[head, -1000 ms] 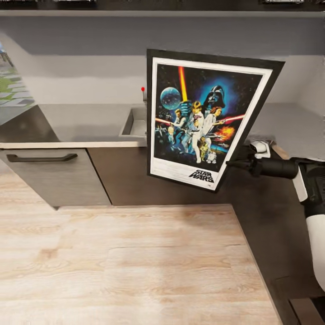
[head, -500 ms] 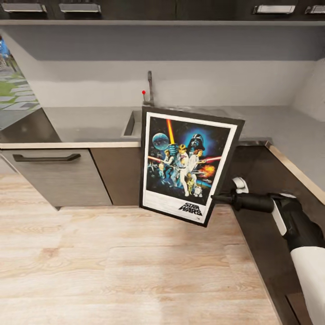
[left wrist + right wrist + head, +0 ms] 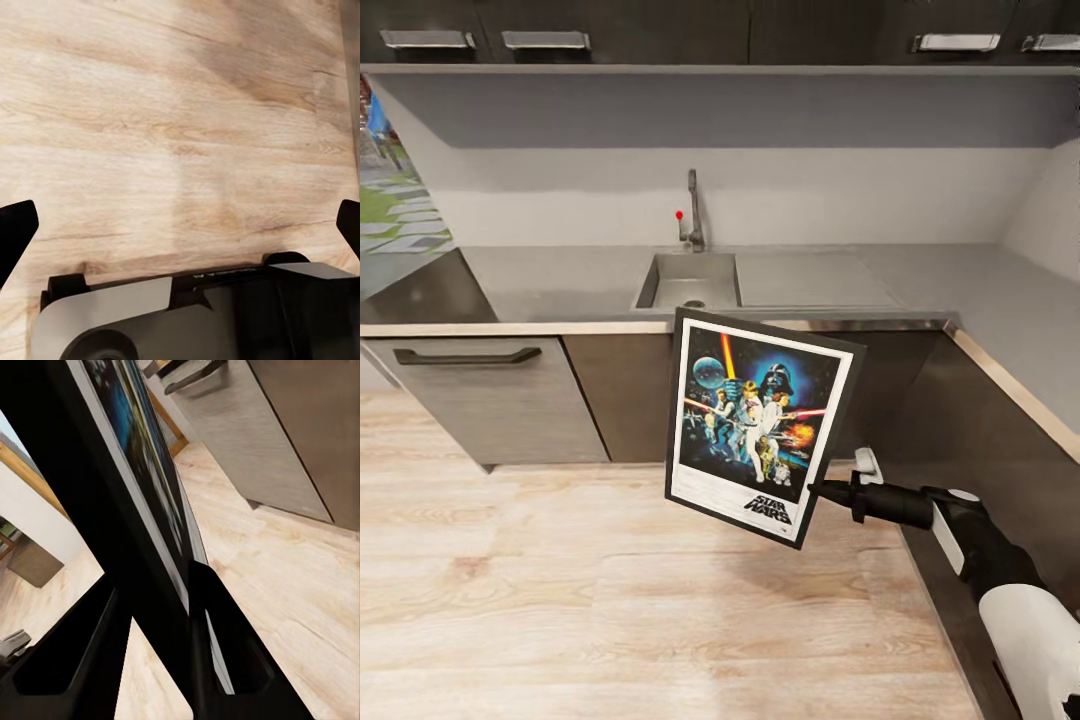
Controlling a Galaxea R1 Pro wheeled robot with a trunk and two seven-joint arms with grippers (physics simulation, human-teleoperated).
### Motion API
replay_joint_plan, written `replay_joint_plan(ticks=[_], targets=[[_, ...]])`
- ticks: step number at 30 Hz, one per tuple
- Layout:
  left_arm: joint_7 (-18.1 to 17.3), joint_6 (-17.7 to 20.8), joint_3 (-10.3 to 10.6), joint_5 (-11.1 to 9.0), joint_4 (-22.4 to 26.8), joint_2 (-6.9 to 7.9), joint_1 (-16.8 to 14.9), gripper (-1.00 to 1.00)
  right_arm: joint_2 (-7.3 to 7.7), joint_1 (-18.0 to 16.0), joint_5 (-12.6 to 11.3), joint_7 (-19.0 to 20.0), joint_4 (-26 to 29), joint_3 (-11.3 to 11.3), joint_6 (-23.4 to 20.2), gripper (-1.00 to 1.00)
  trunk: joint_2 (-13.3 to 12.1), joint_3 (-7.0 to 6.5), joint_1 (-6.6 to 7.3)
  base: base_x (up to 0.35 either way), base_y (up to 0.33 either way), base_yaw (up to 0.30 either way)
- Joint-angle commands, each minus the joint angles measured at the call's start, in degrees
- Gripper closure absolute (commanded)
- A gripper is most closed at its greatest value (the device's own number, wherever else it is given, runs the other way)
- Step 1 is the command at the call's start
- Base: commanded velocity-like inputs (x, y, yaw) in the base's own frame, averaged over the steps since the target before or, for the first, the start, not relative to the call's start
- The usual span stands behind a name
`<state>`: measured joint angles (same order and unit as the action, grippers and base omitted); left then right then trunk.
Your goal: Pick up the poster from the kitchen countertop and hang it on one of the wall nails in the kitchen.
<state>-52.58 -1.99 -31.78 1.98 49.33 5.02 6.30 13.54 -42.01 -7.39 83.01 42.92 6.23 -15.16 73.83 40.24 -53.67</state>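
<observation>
Firmly, the poster (image 3: 758, 427) is gripped at its lower right edge by the right gripper (image 3: 820, 490), whose two dark fingers (image 3: 206, 637) are closed on either side of the thin black frame, as is seen edge-on in the right wrist view (image 3: 142, 532). The frame is held upright but tilted, in the air in front of the kitchen countertop (image 3: 560, 275) and below the level of its front edge, over the wooden floor (image 3: 610, 600). Its upper edge overlaps the dark cabinet front beneath the sink (image 3: 688, 280).

The left gripper (image 3: 180, 225) is spread wide, its two black fingertips (image 3: 16, 229) showing at opposite sides of the left wrist view with nothing between them but floor boards.

Part of the cabinet front under the sink is hidden by the poster. In the right wrist view the artwork is smeared to a blue streak and cannot be made out. The right arm is cut off by the picture's lower right corner.

On the poster's white lower border the words "STAR WARS" are read; smaller print beside them is too fine to make out. Behind the sink a chrome tap (image 3: 693, 205) with a red knob (image 3: 679, 215) is seen.
</observation>
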Motion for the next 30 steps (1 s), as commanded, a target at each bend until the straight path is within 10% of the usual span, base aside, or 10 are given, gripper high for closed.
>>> replay_joint_plan(ticks=[1,30], targets=[[-0.2,-0.2,-0.1,0.2,0.0,-0.01,0.0,-1.00,0.00,0.0,-0.2,0.2,-0.1,0.0,-0.6,1.00,0.0,-0.06,0.00,0.000,0.000,0.000],[-0.6,-0.2,0.1,0.1,0.5,0.36,0.0,-1.00,-0.01,0.6,-0.5,0.1,0.1,0.1,-0.6,1.00,2.8,-0.29,-1.54,0.000,0.000,0.000]])
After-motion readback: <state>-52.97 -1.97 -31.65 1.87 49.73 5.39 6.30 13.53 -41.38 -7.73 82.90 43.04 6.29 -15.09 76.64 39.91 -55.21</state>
